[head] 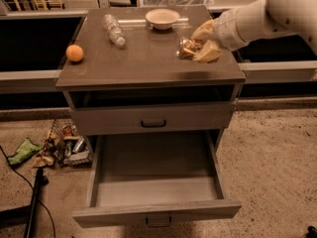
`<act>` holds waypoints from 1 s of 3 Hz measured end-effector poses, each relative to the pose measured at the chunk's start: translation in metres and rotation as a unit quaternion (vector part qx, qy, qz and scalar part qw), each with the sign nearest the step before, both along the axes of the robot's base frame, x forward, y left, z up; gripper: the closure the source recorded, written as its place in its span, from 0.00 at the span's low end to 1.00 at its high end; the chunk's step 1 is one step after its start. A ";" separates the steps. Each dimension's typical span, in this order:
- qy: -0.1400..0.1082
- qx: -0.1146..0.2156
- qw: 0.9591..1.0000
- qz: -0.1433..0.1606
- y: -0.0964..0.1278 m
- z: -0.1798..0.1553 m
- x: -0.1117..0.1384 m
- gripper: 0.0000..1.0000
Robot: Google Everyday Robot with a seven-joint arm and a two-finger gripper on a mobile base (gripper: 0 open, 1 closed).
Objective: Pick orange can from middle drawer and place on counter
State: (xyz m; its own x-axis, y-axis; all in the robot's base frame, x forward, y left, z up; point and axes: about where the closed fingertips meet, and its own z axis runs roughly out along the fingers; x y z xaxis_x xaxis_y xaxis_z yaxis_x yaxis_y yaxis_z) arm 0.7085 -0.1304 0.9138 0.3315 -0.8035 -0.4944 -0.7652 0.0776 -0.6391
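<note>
OPEN DRAWER, CAN ON TOP: Nearest the camera, the drawer [156, 175] stands pulled out at the cabinet's foot, its floor bare and no can in it. Above it, the upper drawer [151, 119] is shut. Over both lies the counter [148, 66], and the matter turns on a spot near its right edge, about midway between the front and far corners. There my gripper [197, 46], reaching in across that edge on the white arm [257, 16], is clamped on the can [186, 47], with tan fingers [209, 55] on its near and far sides. The can juts out of the grasp to the left, toward the counter's middle, with its shiny silver end facing that way. Its long axis looks to run roughly left to right, in line with my wrist rather than upright. It hangs low over the surface with a faint reflection right beneath it, but I cannot tell whether it touches the top. By my judgement the carry is still under way and the letting go is yet to come. Lying on its side, the can may roll toward the front or far edge once freed, so it should be down on the surface before I open, and I should back out to the right. Well apart, the fruit [75, 53] sits by the left edge. Farther back, the bottle [114, 29] lies toward the far-left corner and the bowl [162, 18] stands at the far edge.
</note>
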 end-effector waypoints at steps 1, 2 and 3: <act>0.011 0.005 1.000 0.000 0.014 -0.011 0.023 1.00; 0.025 0.014 1.000 -0.001 0.025 -0.019 0.040 0.84; 0.031 0.017 0.999 0.002 0.034 -0.024 0.052 0.61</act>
State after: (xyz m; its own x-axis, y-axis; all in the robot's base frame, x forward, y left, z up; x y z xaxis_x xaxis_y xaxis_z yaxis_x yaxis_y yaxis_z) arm 0.7603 -0.0964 0.8901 0.3014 -0.7850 -0.5413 -0.8040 0.0959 -0.5868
